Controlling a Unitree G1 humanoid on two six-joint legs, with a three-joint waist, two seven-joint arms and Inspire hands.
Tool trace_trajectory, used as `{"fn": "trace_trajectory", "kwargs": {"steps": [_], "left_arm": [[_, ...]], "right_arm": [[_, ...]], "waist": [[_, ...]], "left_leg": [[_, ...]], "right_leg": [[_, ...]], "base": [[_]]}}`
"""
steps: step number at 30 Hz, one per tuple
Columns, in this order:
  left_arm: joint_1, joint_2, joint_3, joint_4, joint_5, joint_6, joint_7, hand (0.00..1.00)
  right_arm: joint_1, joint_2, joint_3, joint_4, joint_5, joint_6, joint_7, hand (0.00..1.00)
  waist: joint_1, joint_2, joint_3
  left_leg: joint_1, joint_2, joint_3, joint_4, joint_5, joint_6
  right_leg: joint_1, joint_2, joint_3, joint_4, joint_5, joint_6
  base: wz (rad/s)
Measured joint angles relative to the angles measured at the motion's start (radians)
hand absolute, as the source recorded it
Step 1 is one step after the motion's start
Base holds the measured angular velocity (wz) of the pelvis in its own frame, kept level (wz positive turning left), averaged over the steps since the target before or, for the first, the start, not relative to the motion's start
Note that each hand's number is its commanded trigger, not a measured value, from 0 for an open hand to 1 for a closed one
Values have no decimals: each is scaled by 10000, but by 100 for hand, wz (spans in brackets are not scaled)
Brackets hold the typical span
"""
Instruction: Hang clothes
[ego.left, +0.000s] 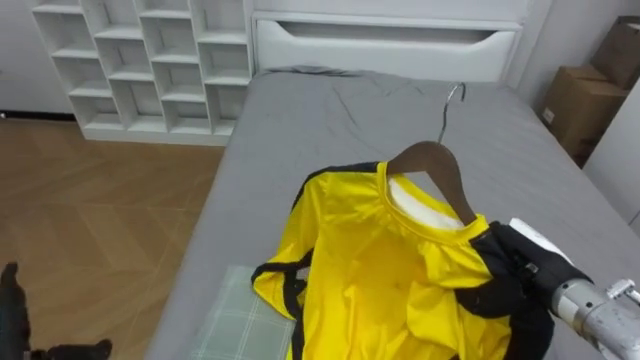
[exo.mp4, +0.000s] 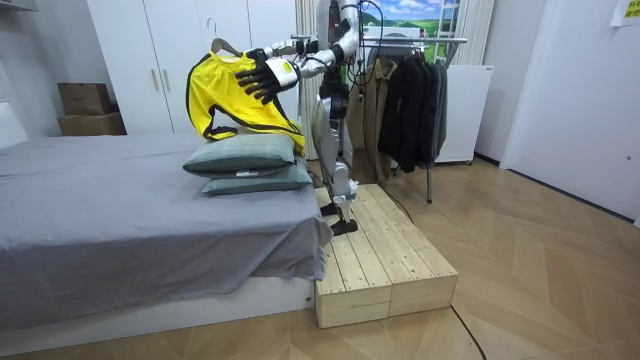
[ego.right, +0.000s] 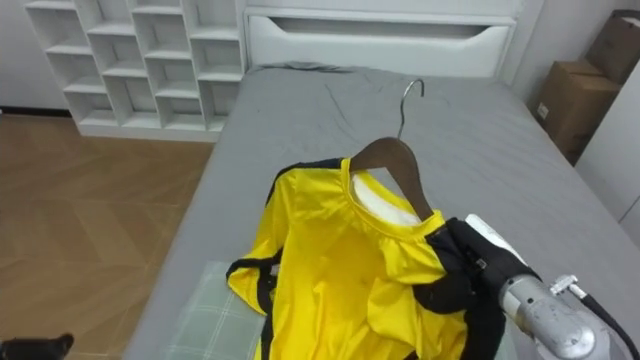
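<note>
Right robot hand (ego.left: 508, 275) clamped on the yellow shirt (ego.left: 370, 280), seemingly gripping the hanger (ego.left: 430, 152) shoulder inside, held clear of the bed (ego.left: 300, 120) for racking.

A: What are you seeing through the head pair?
B: Both eyes look down from close above the grey bed (ego.left: 300, 130), facing its white headboard (ego.left: 385, 45); I get near-identical scenes, slightly offset sideways.
A: And the room camera?
B: It stands well back on my robot's left, level, facing across the bed toward the wardrobe (exo.mp4: 170, 50). All three share the bed and yellow shirt (ego.left: 370, 270).
</note>
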Motion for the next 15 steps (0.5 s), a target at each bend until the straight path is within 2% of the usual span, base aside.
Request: {"fn": "trace_trajectory", "kwargs": {"steps": [4, 7, 9, 14, 15], "left_arm": [[136, -46, -28, 1281, -767, 21, 62, 0], [239, -214, -28, 1730, -1013, 111, 150, 0], [533, -295, -44, 1902, -1167, 106, 163, 0], [698, -307, -51, 3078, -1393, 123, 124, 0], [781, -308, -46, 3373, -1526, 130, 72, 0]], "right_arm": [[-3, -49, 2, -752, 15, 199, 32, 100], [-3, -156, 3, -988, 41, 201, 30, 100], [-3, -181, 2, -1126, 69, 204, 30, 100], [-2, -225, 3, -1170, 189, 241, 31, 100], [-1, -226, 2, -1284, 179, 357, 31, 100]], "waist": [[-1, -3, -1], [-7, -7, 2], [14, -23, 1], [9, -46, 17], [14, -68, 31]], "left_leg": [[8, -6, 2, -48, 0, 1], [0, -13, -11, -57, -1, 2], [16, -15, -16, -93, -1, 2], [31, -11, 6, -143, -1, 2], [31, -12, 9, -151, -1, 2]], "right_leg": [[-7, 15, 33, -14, -2, 3], [-11, 12, 24, -20, -3, 4], [-2, 14, 25, -24, -12, 18], [-17, 21, 32, -25, -16, 22], [-14, 21, 37, -25, -17, 24]], "base": [[0], [0], [0], [0], [0]]}}
